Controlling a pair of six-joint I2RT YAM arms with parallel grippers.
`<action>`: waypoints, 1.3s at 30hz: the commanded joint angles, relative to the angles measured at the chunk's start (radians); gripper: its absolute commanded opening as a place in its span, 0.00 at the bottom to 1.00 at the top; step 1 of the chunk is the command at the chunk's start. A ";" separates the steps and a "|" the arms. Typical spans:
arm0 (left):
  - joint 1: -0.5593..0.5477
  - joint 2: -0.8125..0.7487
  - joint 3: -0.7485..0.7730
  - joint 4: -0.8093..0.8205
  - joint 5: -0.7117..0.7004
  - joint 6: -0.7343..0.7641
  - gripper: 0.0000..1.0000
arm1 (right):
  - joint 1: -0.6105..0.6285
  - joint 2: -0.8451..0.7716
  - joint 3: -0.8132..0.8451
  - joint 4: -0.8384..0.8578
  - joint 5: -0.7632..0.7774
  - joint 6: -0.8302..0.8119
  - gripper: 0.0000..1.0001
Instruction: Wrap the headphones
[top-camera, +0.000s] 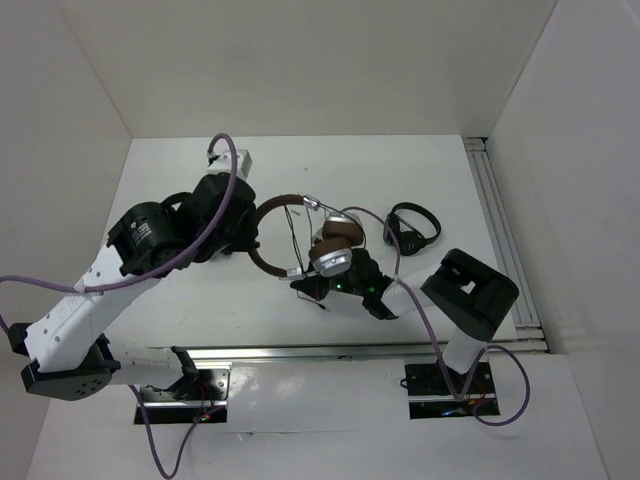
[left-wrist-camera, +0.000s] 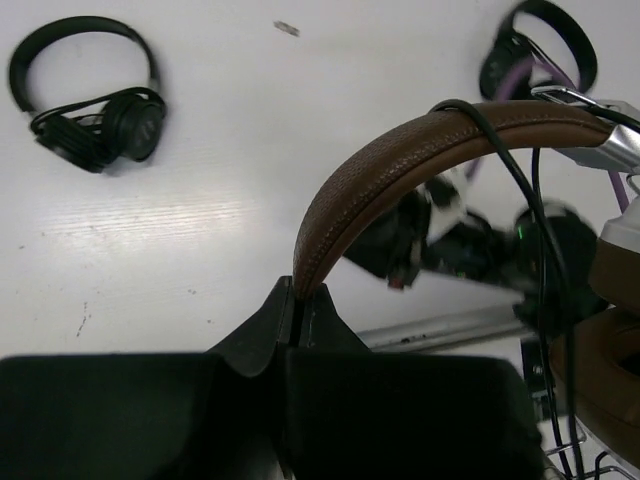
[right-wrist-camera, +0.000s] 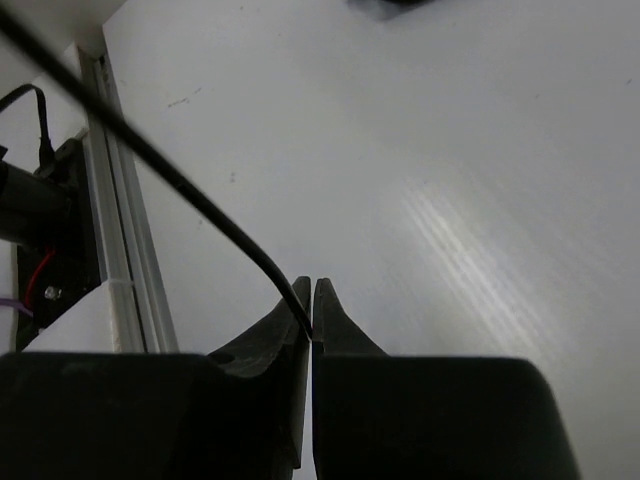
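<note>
Aluminium rail (top-camera: 330, 352) is running along the near edge of the white table (top-camera: 250, 312), with both arm bases bolted to it. Just beyond it, right of centre, the right gripper (right-wrist-camera: 312, 300) is reaching leftward with its jaws pressed together, pinching the thin black cable (right-wrist-camera: 180, 185) between the tips. From that pinch the cable is rising up and away to the left in the right wrist view. In the overhead view this gripper (top-camera: 308, 290) is sitting at the near side of the headphones (top-camera: 335, 250), which are hanging above the middle of the table. Their silver ear cups (top-camera: 333, 262) with brown pads are to the right and the brown headband (top-camera: 262, 255) is arcing to the left. The cups are hanging clear of the table. The left gripper (left-wrist-camera: 297, 300) is clamping the headband (left-wrist-camera: 400, 160) at its left end, fingers closed on the leather edge, and loops of cable are crossing over the band. Farther right, small black headphones (top-camera: 413, 225) are lying on the table apart from the brown pair. Another black pair (left-wrist-camera: 90, 100) is showing on bare table in the left wrist view.
</note>
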 joint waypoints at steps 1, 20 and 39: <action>0.076 -0.020 0.058 0.065 -0.091 -0.089 0.00 | 0.094 -0.094 -0.069 0.003 0.182 -0.012 0.03; 0.367 0.114 -0.204 0.242 -0.089 0.084 0.00 | 0.765 -0.582 0.120 -0.782 0.963 -0.079 0.01; 0.123 0.063 -0.483 0.229 0.110 0.313 0.00 | 0.816 -0.512 0.607 -1.530 1.261 -0.173 0.03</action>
